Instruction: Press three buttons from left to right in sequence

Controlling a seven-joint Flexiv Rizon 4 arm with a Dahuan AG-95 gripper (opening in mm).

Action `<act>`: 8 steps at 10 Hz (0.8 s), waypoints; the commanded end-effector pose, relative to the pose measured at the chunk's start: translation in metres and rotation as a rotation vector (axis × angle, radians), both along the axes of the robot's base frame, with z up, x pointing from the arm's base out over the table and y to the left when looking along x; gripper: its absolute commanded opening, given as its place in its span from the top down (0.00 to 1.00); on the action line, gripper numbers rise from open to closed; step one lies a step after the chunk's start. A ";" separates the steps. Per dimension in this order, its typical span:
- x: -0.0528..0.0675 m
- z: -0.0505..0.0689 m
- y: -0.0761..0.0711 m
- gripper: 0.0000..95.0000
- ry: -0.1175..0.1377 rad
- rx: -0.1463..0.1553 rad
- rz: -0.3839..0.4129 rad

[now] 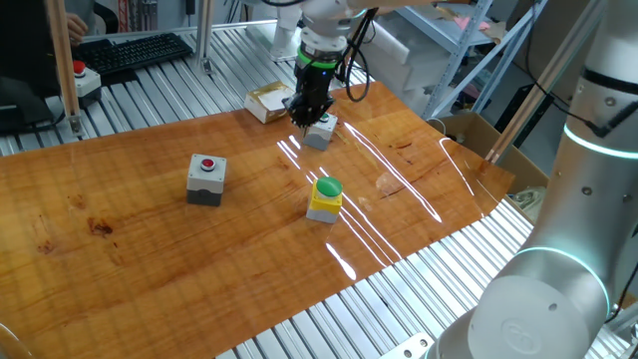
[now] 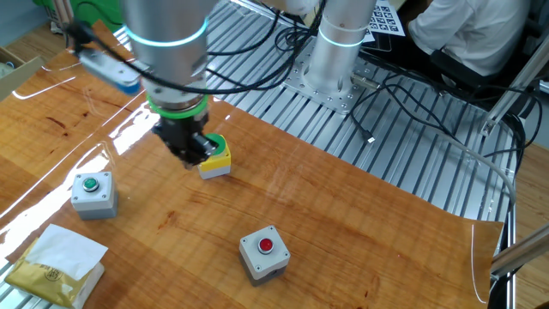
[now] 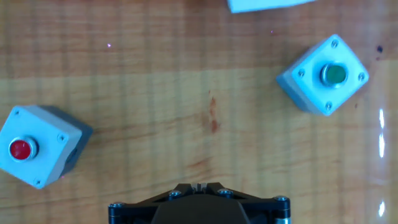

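Observation:
Three button boxes stand on the wooden table. The grey box with the red button is at the left and also shows in the other fixed view and the hand view. The yellow box with the green dome is in the middle, partly behind my hand in the other fixed view; the hand view does not show it. The grey box with the small green button is at the back. My gripper hangs above the table by the yellow box, fingertips shut and empty.
A tan pack of tissues lies behind the small green button box. A red mushroom button on a pale box and a keyboard sit on the metal slats at the far left. The arm's base stands at the near right.

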State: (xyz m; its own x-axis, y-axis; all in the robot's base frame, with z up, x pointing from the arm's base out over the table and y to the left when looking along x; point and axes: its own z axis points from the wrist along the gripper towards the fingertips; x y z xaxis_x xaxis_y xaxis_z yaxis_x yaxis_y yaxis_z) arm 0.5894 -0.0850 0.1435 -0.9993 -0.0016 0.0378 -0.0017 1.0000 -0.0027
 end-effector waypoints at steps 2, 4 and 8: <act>0.016 -0.001 -0.017 1.00 -0.001 0.005 0.019; 0.025 -0.001 -0.025 1.00 -0.001 0.007 0.029; 0.040 -0.013 -0.043 1.00 -0.019 0.016 0.039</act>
